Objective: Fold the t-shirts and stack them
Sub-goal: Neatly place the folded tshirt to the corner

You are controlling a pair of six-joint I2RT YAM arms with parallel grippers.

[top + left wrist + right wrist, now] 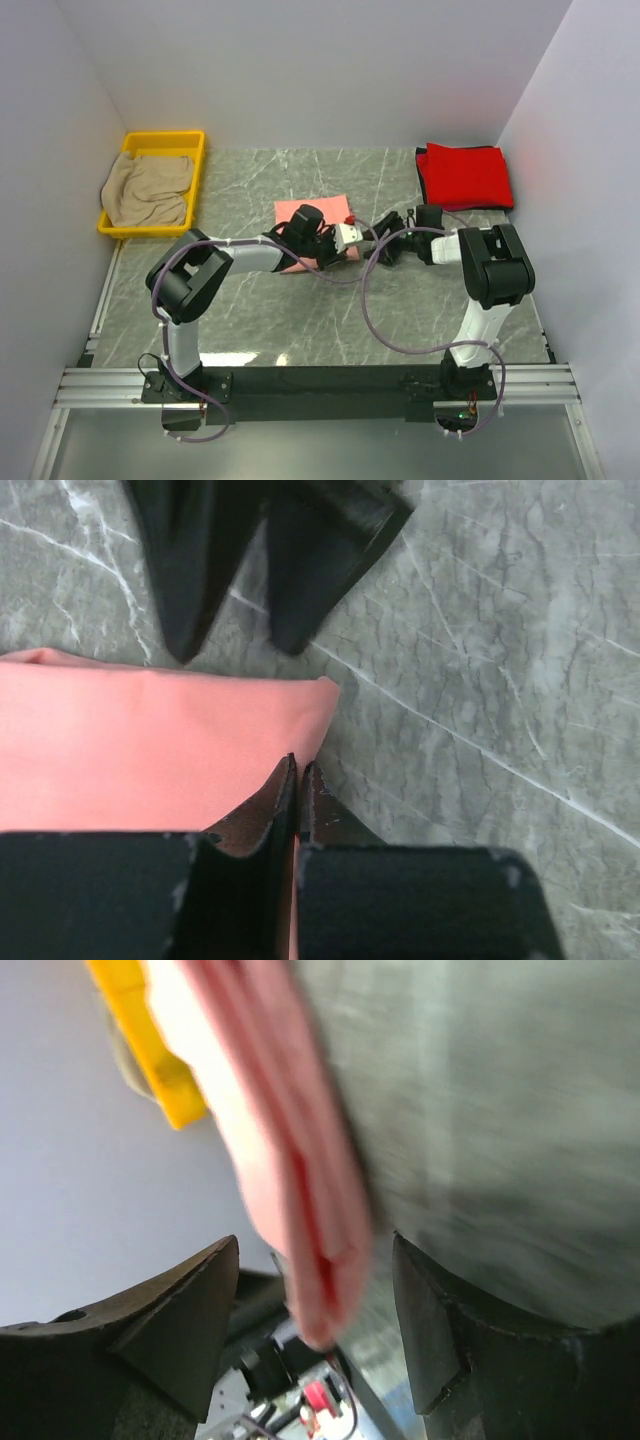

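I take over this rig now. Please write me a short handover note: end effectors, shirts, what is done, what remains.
Left end effector: shut on the salmon-pink t-shirt, at its edge.
Right end effector: open, one finger on either side of that shirt.
The salmon-pink one lies folded in the middle; red t-shirt folded at the far right; beige t-shirt crumpled in the yellow bin.
Done: two shirts folded.
To do: fold the beige one, stack all three.
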